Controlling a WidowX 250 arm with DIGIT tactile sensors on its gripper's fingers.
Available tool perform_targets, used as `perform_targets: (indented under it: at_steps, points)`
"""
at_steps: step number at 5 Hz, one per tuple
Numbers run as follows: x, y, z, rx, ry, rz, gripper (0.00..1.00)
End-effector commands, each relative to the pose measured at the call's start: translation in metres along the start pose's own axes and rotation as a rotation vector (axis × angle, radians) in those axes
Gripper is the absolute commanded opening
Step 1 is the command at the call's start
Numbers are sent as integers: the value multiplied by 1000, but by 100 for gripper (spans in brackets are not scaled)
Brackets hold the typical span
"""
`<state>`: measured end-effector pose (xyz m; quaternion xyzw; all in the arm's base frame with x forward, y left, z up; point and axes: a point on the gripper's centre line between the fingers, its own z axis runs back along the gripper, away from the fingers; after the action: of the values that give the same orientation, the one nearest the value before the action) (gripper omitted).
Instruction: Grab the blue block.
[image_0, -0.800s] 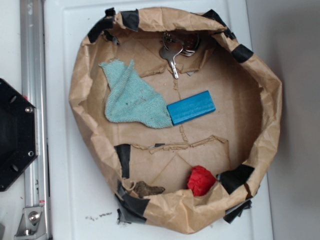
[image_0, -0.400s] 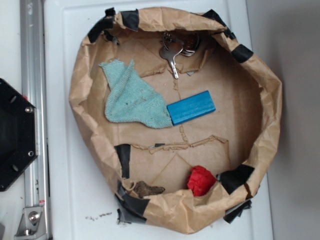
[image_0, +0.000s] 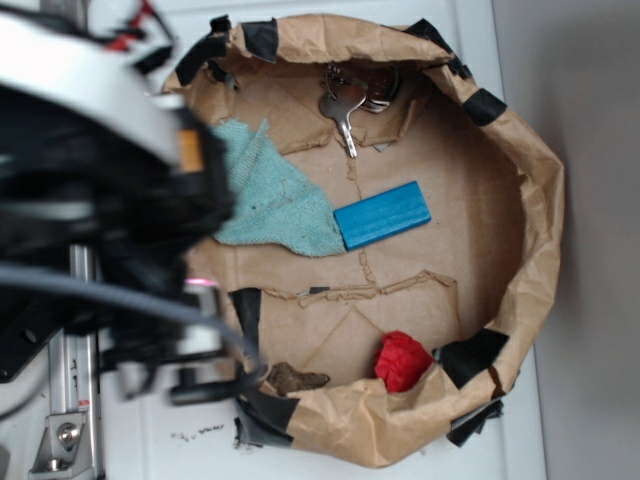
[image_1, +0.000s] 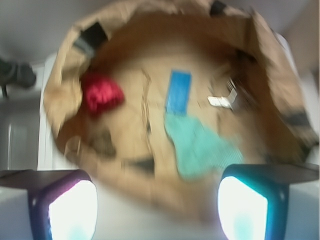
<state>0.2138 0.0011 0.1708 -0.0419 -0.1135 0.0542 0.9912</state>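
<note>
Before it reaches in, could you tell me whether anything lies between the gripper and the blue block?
Yes: the teal cloth lies between the open gripper and the blue block, touching the block's near end. The block's top is uncovered.

White tabletop (image_0: 140, 410) (grey wall (image_0: 590, 100) beside).

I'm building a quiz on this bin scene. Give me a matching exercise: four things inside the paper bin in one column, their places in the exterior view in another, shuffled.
Things:
1. blue block
2. cloth
3. keys
4. red lump

Places:
A. bottom of the bin, near the rim
B. top of the bin, by the far wall
C. middle of the bin floor
D. left of the block, touching its end

Pairs: 1-C, 2-D, 3-B, 4-A
</note>
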Motion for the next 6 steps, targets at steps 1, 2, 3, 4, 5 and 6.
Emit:
perform_targets:
  at_steps: [1, 2, 3, 4, 5, 6]
  points:
    - [32, 14, -78, 31, 79, 40, 100]
    - [27, 8, -117, 55, 149, 61, 100]
    - [34, 10, -139, 54, 140, 124, 100]
    - [45, 21, -156, 47, 163, 180, 100]
    - [54, 25, -170, 86, 192, 183, 100]
    - [56, 27, -175, 108, 219, 202, 0]
